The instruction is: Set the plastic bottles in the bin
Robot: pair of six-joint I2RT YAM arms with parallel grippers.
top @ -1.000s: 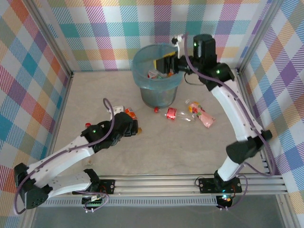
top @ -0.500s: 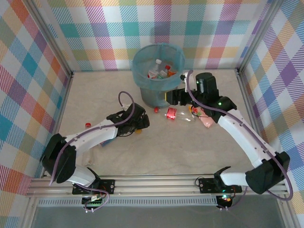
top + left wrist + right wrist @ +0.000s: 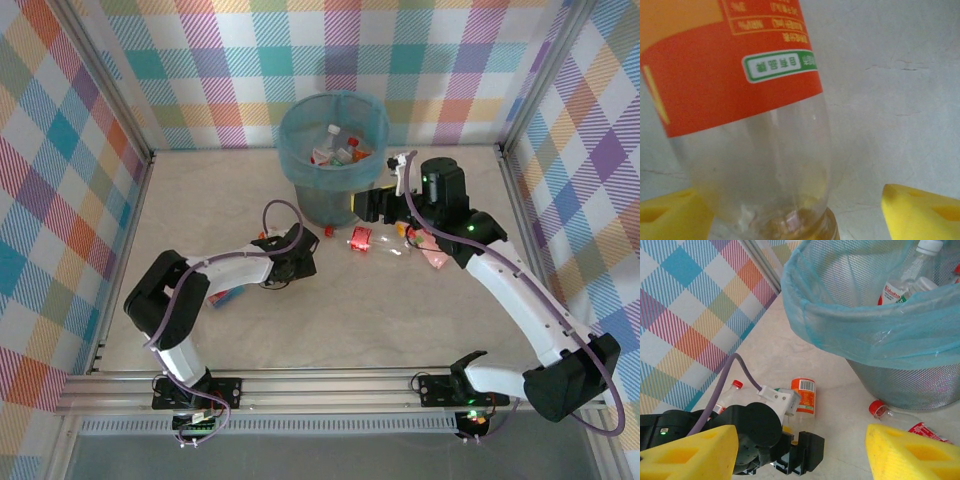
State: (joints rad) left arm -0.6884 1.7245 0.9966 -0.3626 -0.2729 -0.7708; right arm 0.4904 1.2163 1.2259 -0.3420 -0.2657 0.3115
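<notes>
two claws, both released. the left claw (image 3: 795, 216) has its yellow fingertips (image 3: 920, 212) spread to either side of the neck end of an orange-label bottle (image 3: 747, 100). that bottle is clear and lies on the pale worktop (image 3: 900, 75). one fingertip stands apart from the bottle, so nothing is grasped. from above, the left claw (image 3: 300, 262) sits left of the worktop's middle, in front of the bin (image 3: 292, 150).

the right claw (image 3: 800, 456) is spread wide with nothing between its pads. from above it is just beside the bin's right side. the bin is grey mesh with a blue bag over its rim and stands at the middle of the far edge. several bottles in the bin (image 3: 335, 150) are visible. a red-label bottle (image 3: 362, 240) and a pink bottle (image 3: 433, 252) lie loose, right of the bin's foot.
</notes>
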